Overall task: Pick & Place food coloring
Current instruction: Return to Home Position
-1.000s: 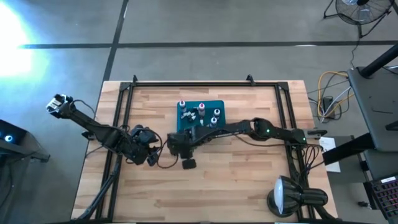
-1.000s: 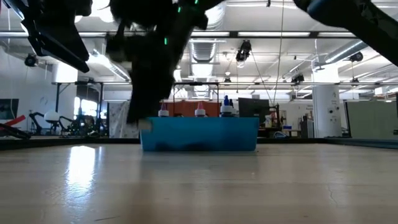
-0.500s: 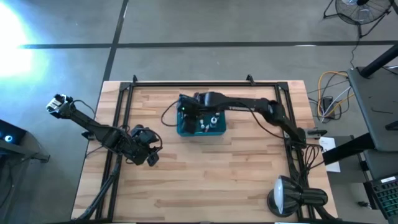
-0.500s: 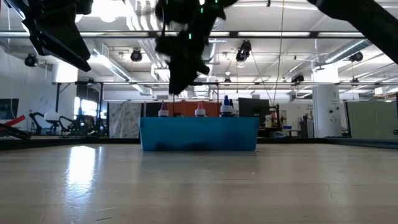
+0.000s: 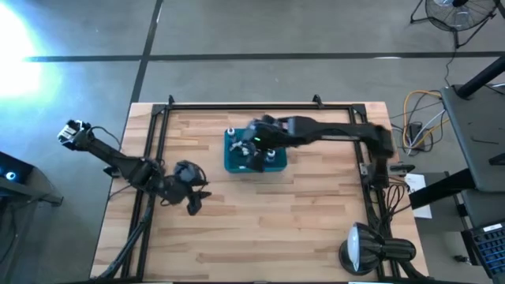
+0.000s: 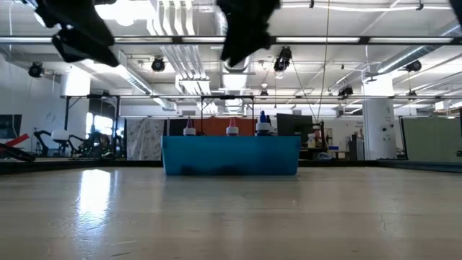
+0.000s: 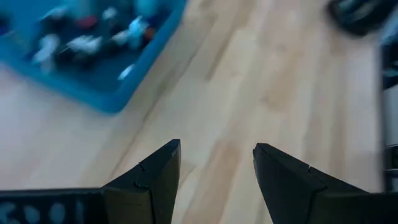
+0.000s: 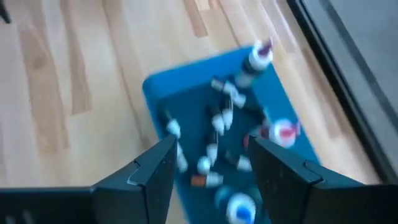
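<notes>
The teal bin sits on the table's far middle and holds several tiny food coloring bottles. Some lie on the bin's floor, others stand upright, their caps showing above the rim in the low view. My right gripper hovers open and empty above the bin, high over it in the low view. My left gripper is open and empty above bare wood at the table's left, with the bin some way off.
A black frame rail runs round the tabletop. A round grey lamp-like object sits at the near right corner. Bare wood lies between the bin and the near edge.
My right gripper has swung from low over the table's middle, near my left gripper, toward the far edge. It rose as it went, reached the bin's left end, then shifted right along the bin. It now hangs higher above the bin.
</notes>
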`<action>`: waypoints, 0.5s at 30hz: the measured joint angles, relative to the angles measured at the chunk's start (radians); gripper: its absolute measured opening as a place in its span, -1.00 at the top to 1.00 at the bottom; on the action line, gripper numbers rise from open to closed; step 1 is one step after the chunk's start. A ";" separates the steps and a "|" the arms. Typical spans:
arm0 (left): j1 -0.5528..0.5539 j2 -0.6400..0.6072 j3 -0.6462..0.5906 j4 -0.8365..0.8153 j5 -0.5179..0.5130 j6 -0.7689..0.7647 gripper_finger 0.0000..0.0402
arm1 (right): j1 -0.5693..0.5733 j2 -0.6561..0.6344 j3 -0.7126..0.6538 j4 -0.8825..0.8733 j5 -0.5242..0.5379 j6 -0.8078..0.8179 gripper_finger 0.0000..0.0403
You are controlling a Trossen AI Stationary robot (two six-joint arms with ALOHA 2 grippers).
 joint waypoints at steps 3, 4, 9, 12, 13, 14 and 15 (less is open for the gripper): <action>0.068 -0.023 -0.053 0.156 0.094 0.110 0.11 | 0.026 -0.150 -0.216 0.074 0.031 0.089 0.07; 0.093 -0.031 -0.074 0.202 0.133 0.137 0.11 | 0.036 -0.198 -0.290 0.110 0.042 0.127 0.08; 0.221 -0.133 -0.149 0.337 0.289 0.237 0.11 | 0.103 -0.478 -0.618 0.230 0.110 0.328 0.12; 0.288 -0.229 -0.168 0.343 0.338 0.285 0.11 | 0.146 -0.626 -0.759 0.231 0.177 0.439 0.15; 0.306 -0.265 -0.173 0.340 0.346 0.297 0.11 | 0.160 -0.675 -0.801 0.227 0.211 0.475 0.16; 0.322 -0.300 -0.178 0.333 0.348 0.310 0.11 | 0.174 -0.727 -0.837 0.226 0.244 0.510 0.16; 0.335 -0.337 -0.185 0.330 0.348 0.320 0.11 | 0.185 -0.778 -0.870 0.224 0.269 0.542 0.17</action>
